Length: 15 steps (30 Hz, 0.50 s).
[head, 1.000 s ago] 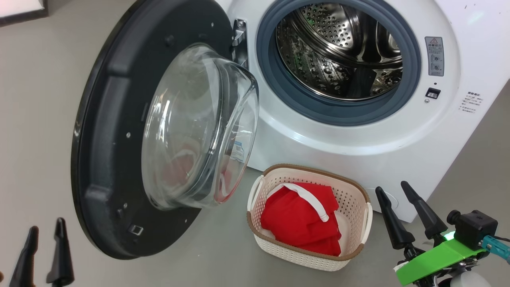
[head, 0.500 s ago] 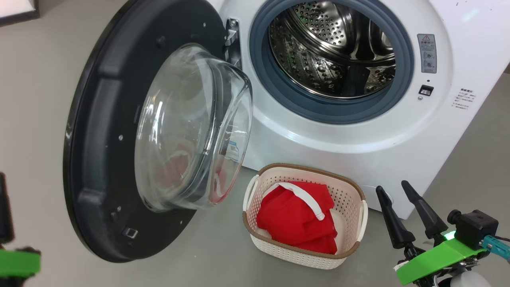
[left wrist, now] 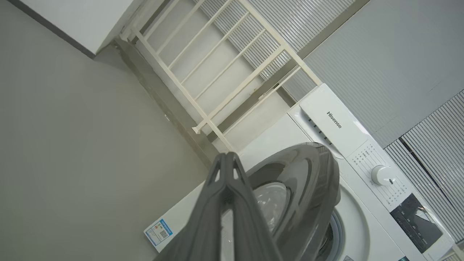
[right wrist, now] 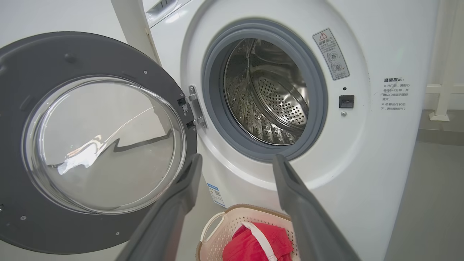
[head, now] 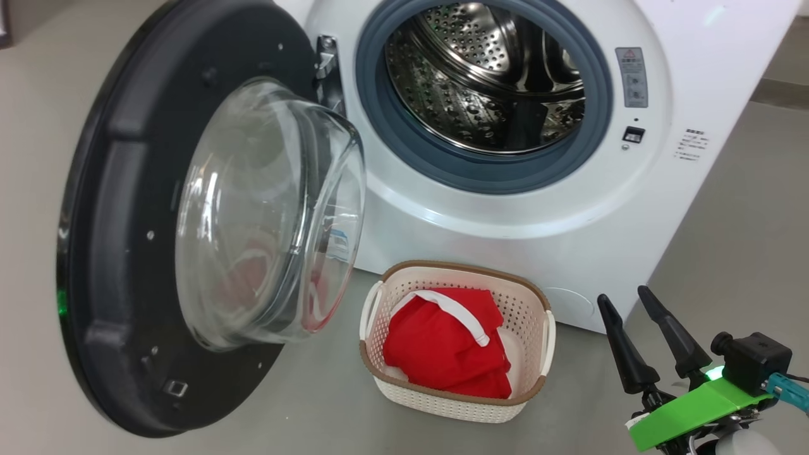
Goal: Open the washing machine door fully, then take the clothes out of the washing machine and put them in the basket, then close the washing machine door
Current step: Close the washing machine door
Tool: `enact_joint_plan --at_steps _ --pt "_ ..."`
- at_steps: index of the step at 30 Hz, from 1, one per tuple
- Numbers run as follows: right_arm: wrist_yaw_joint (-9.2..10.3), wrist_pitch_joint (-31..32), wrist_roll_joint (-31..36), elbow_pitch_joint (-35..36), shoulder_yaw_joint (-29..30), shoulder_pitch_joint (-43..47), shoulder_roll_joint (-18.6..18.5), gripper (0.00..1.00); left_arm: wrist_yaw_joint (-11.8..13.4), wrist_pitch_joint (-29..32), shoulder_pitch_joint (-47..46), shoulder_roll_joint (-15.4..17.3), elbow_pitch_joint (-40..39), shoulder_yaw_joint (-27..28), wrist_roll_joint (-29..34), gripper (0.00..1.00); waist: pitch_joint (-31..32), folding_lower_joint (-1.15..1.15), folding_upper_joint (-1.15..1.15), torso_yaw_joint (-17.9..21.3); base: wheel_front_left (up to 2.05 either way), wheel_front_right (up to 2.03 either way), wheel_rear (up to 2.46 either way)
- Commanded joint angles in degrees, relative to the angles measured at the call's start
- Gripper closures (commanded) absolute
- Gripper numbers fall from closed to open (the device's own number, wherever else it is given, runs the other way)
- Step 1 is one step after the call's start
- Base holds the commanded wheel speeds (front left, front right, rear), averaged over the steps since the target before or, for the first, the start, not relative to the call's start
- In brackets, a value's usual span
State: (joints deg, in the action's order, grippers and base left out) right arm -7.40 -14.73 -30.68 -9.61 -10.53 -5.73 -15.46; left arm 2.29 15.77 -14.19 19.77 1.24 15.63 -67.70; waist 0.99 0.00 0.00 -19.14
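left gripper [left wrist: 227,161]: your left pincer has its two fingers pressed together with nothing caught between them. In its wrist view it points towards the glossy outer face of the door; you cannot tell whether it touches.
washing machine door [head: 120,189]: swung open on the hinge [head: 325,63] at the left of the port. Its inner side faces you, and the clear glass bowl [head: 265,215] bulges out with a red reflection in it.
washing machine [head: 505,208]: white front, port uncovered.
gasket [head: 379,126]: grey-blue ring around the port.
drum [head: 480,76]: perforated steel, its wall in plain view to you.
basket [head: 455,404]: stands on the floor [head: 303,411] just in front of the machine, below the port and right of the door's lower edge.
clothes [head: 442,354]: red fabric with a white band, lying inside the basket.
right gripper [head: 621,293]: your right pincer is at the lower right with its fingers spread wide, holding nothing. It is right of the basket and apart from it.
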Motion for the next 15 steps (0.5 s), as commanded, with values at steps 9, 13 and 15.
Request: enact_joint_plan --at_steps 9,13,15 --pt "-0.09 -0.3 0.6 1.4 -0.7 -0.3 -0.6 0.0 9.1 12.3 -6.6 1.5 2.1 5.6 -14.0 1.0 -0.2 0.0 0.0 2.9 0.0 0.0 0.0" --pt "-0.09 -0.3 0.4 1.3 -0.5 -0.3 -0.7 0.0 11.3 17.0 -6.2 1.5 1.5 5.1 -17.1 1.0 -0.2 0.0 0.0 3.8 0.0 0.0 0.0" --pt "-0.09 -0.3 0.4 1.3 -0.5 -0.3 -0.7 0.0 12.6 19.3 -5.9 1.5 0.6 4.4 -18.3 1.0 -0.1 0.0 0.0 4.1 0.0 0.0 0.0"
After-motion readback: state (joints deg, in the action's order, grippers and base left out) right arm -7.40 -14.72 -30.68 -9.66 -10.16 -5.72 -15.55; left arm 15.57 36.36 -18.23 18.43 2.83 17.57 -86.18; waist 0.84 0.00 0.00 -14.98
